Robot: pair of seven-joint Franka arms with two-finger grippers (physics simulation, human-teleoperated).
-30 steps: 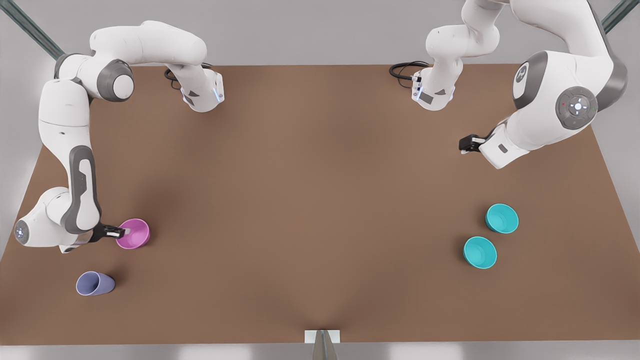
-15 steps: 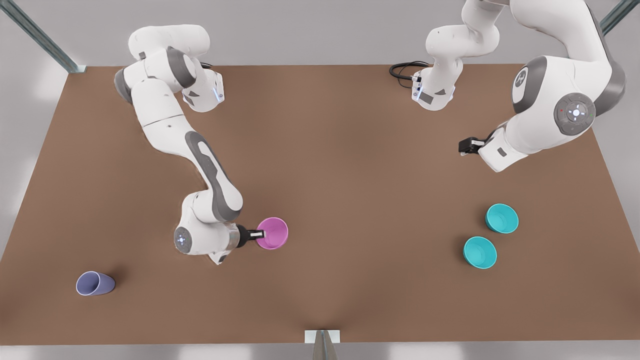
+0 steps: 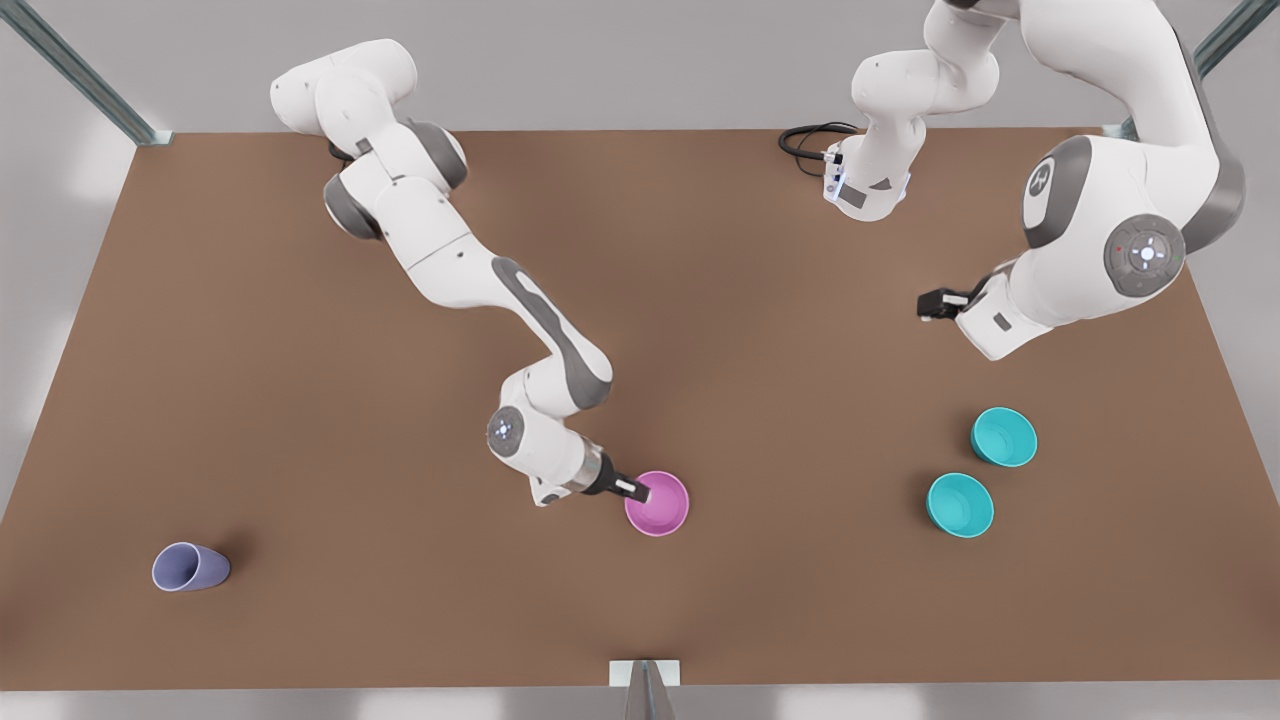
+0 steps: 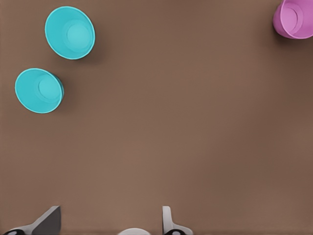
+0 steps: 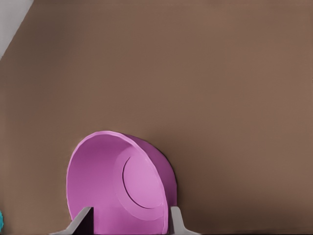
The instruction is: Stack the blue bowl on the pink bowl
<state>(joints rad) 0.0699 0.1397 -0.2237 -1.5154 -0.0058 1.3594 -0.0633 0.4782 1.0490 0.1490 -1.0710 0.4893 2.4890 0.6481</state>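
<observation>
The pink bowl (image 3: 660,503) is near the table's front middle, with my right gripper (image 3: 637,491) open at its rim. In the right wrist view the pink bowl (image 5: 122,186) sits between the fingertips (image 5: 83,220). Whether it touches the table I cannot tell. Two alike blue bowls stand side by side at the front view's right, one farther back (image 3: 1004,436) and one nearer (image 3: 960,505). My left gripper (image 3: 930,303) hangs open well behind them, holding nothing. From the left wrist view both blue bowls (image 4: 70,32) (image 4: 39,90) and the pink bowl (image 4: 295,18) show beyond the open gripper (image 4: 107,225).
A lavender cup (image 3: 188,567) stands upright at the front left of the brown table (image 3: 300,400). Two arm bases with cables (image 3: 865,185) stand at the back edge. A small white bracket (image 3: 645,672) sits at the front edge.
My right gripper has carried the pink bowl from the front view's left, near the lavender cup, to the front middle. The left arm has barely shifted. The blue bowls have not moved.
</observation>
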